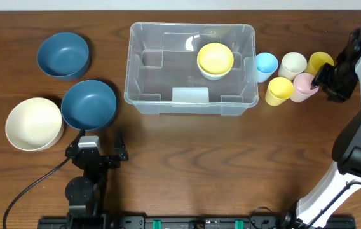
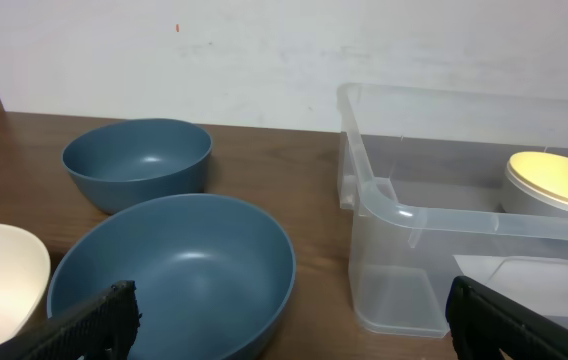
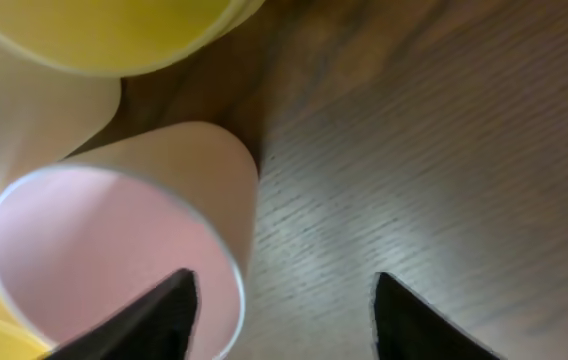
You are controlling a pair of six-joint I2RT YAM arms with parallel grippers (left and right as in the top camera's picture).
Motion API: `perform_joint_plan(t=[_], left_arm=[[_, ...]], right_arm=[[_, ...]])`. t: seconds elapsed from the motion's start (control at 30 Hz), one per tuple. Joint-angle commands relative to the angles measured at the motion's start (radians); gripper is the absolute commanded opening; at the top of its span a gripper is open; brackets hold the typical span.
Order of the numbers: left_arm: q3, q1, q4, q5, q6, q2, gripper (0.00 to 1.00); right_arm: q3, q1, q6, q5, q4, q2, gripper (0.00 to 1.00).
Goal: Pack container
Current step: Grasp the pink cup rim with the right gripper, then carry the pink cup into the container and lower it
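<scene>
The clear plastic container [image 1: 128, 70] stands at mid-table and holds a yellow bowl [image 1: 215, 58] stacked on a cream one. To its right stand several cups: blue [image 1: 266, 63], cream [image 1: 293, 63], two yellow [image 1: 279, 90] and pink [image 1: 303, 87]. My right gripper [image 1: 325, 79] is open at the pink cup [image 3: 114, 230]; its left finger is over the cup's mouth, its right finger outside over the table [image 3: 279, 310]. My left gripper [image 1: 98, 152] is open and empty near the front edge, facing a blue bowl [image 2: 174, 270] and the container [image 2: 464, 218].
Two blue bowls [image 1: 63, 55] [image 1: 89, 104] and a cream bowl [image 1: 34, 123] sit left of the container. In the right wrist view a yellow cup [image 3: 114, 30] and a cream cup [image 3: 24, 110] crowd the pink one.
</scene>
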State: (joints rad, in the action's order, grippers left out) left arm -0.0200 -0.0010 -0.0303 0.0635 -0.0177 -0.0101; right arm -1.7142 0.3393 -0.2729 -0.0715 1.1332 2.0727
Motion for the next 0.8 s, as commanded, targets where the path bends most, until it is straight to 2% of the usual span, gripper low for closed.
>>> perform_joint_plan(t=[0.0,0.3,0.37,0.53,0.77], left_arm=[[0.016,0.003,-0.036,0.004,0.014,0.006,0.98],[0.016,0.003,-0.036,0.004,0.014,0.006,0.98],[0.016,0.003,-0.036,0.004,0.014,0.006,0.98],[0.016,0.003,-0.036,0.004,0.014,0.006,0.98],[0.016,0.003,-0.036,0.004,0.014,0.006,0.98]], right_arm=[[0.031,-0.006,-0.003,0.000,-0.021,-0.026,0.50],[0.054,-0.006,-0.002,0.008,-0.060,-0.026,0.25],[0.055,-0.006,-0.001,0.020,-0.064,-0.026,0.16],[0.073,-0.006,0.019,0.023,-0.087,-0.026,0.01],[0.081,-0.007,0.018,0.012,-0.019,-0.035,0.01]])
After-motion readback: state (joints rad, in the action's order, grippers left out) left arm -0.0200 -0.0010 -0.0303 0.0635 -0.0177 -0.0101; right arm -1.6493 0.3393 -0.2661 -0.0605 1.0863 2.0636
